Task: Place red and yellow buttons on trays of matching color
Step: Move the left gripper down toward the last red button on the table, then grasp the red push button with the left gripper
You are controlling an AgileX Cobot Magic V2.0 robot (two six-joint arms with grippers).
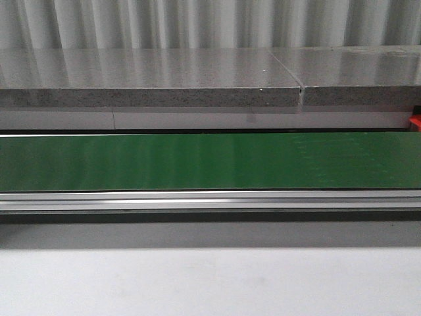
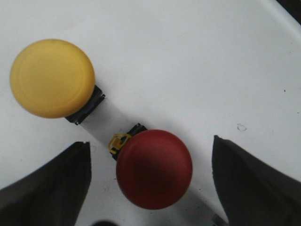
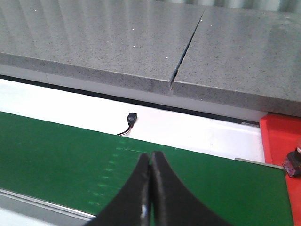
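Two buttons lie on a white surface under the left gripper, whose fingers are spread wide. The red button sits between those fingers, touching neither; the yellow button lies near it, outside them. The right gripper has its fingers pressed together, holding nothing, above the green belt. A red tray shows at the belt's end.

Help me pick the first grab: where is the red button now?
In the left wrist view, the red button lies on the white surface between the open left gripper fingers, just beside the yellow button.
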